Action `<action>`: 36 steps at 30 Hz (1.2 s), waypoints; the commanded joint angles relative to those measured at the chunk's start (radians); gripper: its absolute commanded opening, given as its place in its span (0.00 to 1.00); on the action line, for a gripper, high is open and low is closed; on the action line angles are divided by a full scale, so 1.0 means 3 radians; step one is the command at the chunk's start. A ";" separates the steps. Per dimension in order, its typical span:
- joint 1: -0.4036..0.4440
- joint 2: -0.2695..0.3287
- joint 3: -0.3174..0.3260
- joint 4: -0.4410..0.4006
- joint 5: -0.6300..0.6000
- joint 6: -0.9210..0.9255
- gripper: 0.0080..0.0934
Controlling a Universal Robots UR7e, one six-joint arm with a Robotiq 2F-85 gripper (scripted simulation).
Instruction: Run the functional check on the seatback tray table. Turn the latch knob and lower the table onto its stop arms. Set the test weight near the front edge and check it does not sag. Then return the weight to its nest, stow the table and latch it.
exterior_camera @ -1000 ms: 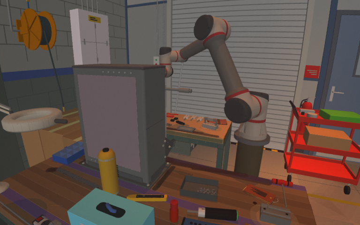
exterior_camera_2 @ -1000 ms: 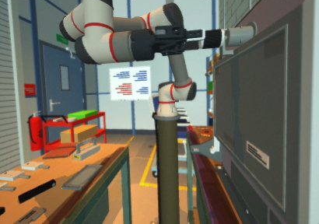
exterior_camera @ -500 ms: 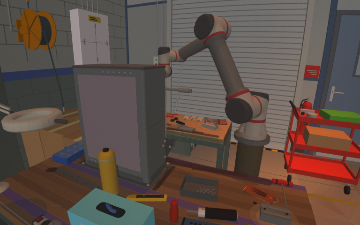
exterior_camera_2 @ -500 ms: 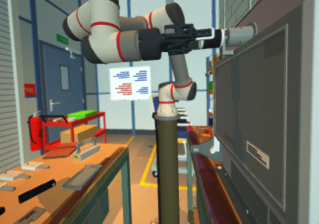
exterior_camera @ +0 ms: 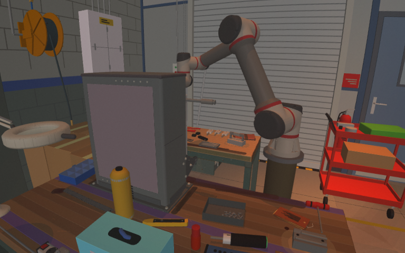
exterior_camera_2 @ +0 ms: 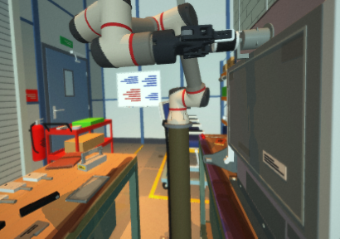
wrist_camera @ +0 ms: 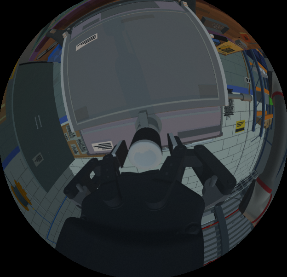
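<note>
In the side camera the seatback frame [exterior_camera: 135, 134] hides my gripper and the latch knob behind it. The tray table [wrist_camera: 142, 67] stands stowed upright against the seatback, a grey panel with a white label at one corner. The latch knob [wrist_camera: 146, 148], a cylinder with a black grip and pale end face, sticks out from the seatback just above the table's top edge [exterior_camera_2: 253, 36]. The test weight, a grey block with a handle, is on the second bench. My gripper [wrist_camera: 146, 150] is level with the knob, its fingers on either side of it [exterior_camera_2: 226, 38], and it is open.
Behind the seatback stand a roller door and a white cabinet [exterior_camera: 102, 40]. The workbench in front carries a yellow cylinder [exterior_camera: 121, 192], a grey parts tray [exterior_camera: 224, 211] and hand tools. A second bench [exterior_camera: 223, 141] and a red cart [exterior_camera: 368, 160] stand beyond the arm's pedestal.
</note>
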 commanded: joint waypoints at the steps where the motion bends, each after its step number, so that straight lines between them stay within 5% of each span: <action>1: -0.0001 -0.0003 -0.0001 0.0000 0.0000 0.0000 0.70; 9: 0.0000 -0.0003 -0.0001 0.0000 0.0000 0.0000 0.69; 36: 0.0000 -0.0003 -0.0001 0.0000 0.0000 0.0000 0.06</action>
